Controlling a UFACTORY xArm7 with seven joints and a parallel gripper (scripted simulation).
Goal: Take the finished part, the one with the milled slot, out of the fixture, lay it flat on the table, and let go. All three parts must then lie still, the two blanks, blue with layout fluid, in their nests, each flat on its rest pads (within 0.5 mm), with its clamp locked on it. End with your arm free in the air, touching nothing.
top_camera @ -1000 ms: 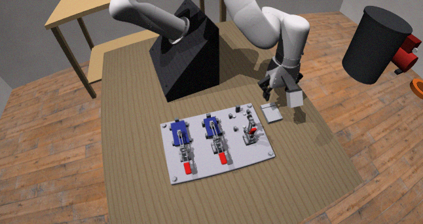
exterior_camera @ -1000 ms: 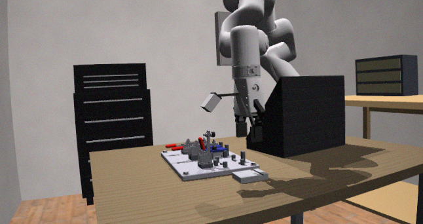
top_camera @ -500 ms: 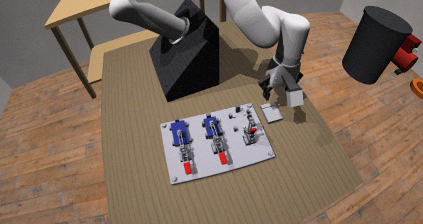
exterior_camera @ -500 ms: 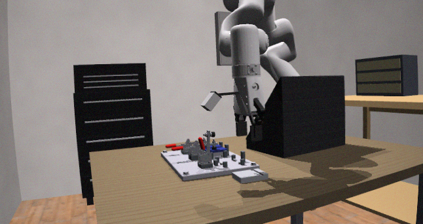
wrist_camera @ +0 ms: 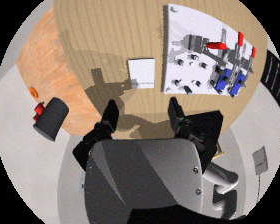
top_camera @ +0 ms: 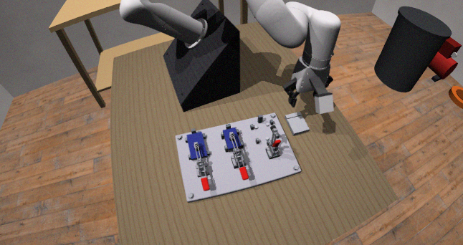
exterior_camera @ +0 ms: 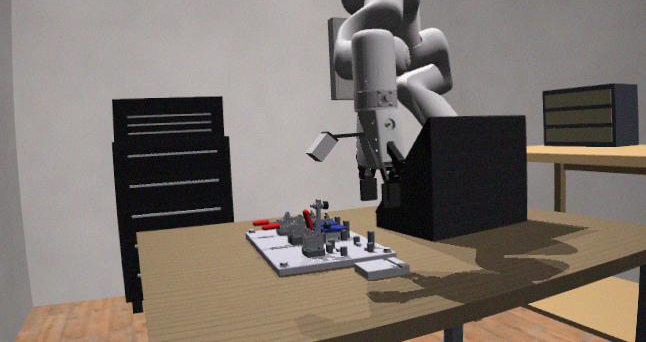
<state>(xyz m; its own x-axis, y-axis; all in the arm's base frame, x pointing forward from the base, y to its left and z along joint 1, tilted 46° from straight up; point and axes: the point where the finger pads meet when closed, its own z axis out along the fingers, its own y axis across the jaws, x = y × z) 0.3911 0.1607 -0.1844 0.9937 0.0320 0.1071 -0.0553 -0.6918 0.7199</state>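
The grey finished part (top_camera: 297, 123) with its milled slot lies flat on the table, just right of the fixture plate (top_camera: 231, 153); it also shows in the exterior view (exterior_camera: 381, 268) and in the wrist view (wrist_camera: 141, 72). My gripper (top_camera: 302, 95) is open and empty, well above the part, also seen in the exterior view (exterior_camera: 379, 192) and the wrist view (wrist_camera: 143, 117). Two blue blanks (top_camera: 196, 145) (top_camera: 233, 137) sit in the left and middle nests, each under a clamp with its red handle (top_camera: 205, 184) (top_camera: 244, 173) laid down. The right nest is empty; its clamp (top_camera: 271, 147) stands with the handle raised.
A large black box (top_camera: 206, 56) stands at the table's back, holding the arm's base. A black bin (top_camera: 408, 49) with red parts stands off the table at the right. A wooden side table (top_camera: 118, 2) is behind. A black cabinet (exterior_camera: 172, 178) is beyond the table's far side.
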